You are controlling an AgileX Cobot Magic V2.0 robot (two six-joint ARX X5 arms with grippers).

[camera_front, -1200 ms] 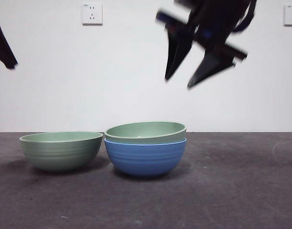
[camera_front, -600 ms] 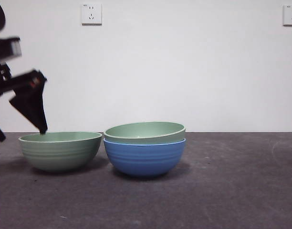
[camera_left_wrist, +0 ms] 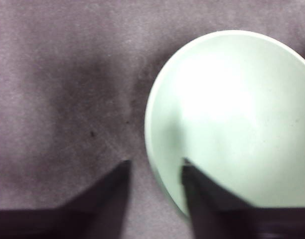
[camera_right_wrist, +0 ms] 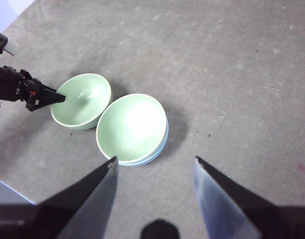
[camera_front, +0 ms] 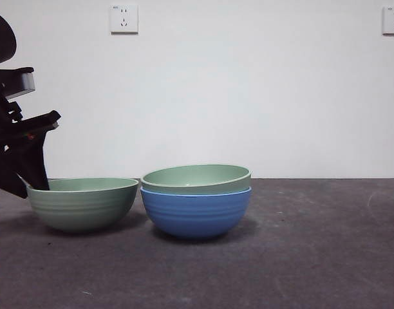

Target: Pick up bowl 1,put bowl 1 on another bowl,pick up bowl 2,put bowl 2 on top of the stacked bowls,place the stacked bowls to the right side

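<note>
The left end effector (camera_left_wrist: 155, 172) is at the far left of the front view, lowered to the rim of a lone pale green bowl (camera_front: 82, 203). Its two black jaws are parted, one inside the bowl's rim and one outside above the table; whether they touch the wall cannot be told. This green bowl (camera_left_wrist: 232, 119) is empty, its inside smooth and pale.

Just beside it, nearly touching, stands the blue bowl (camera_front: 196, 212), round and deep with faint ridges on its side. A second pale green bowl (camera_front: 196, 177) is nested in it, its rim showing above the blue rim. That nested bowl is empty too.

The right end effector (camera_right_wrist: 155, 172) hangs high above the table with its jaws half open and nothing between them, looking down on both bowls and on the left end effector (camera_right_wrist: 45, 97) at the lone bowl's edge.

The grey table (camera_front: 313, 257) lies open to the right of the blue bowl and in front of both bowls. A white wall (camera_front: 248, 96) with two sockets stands behind.
</note>
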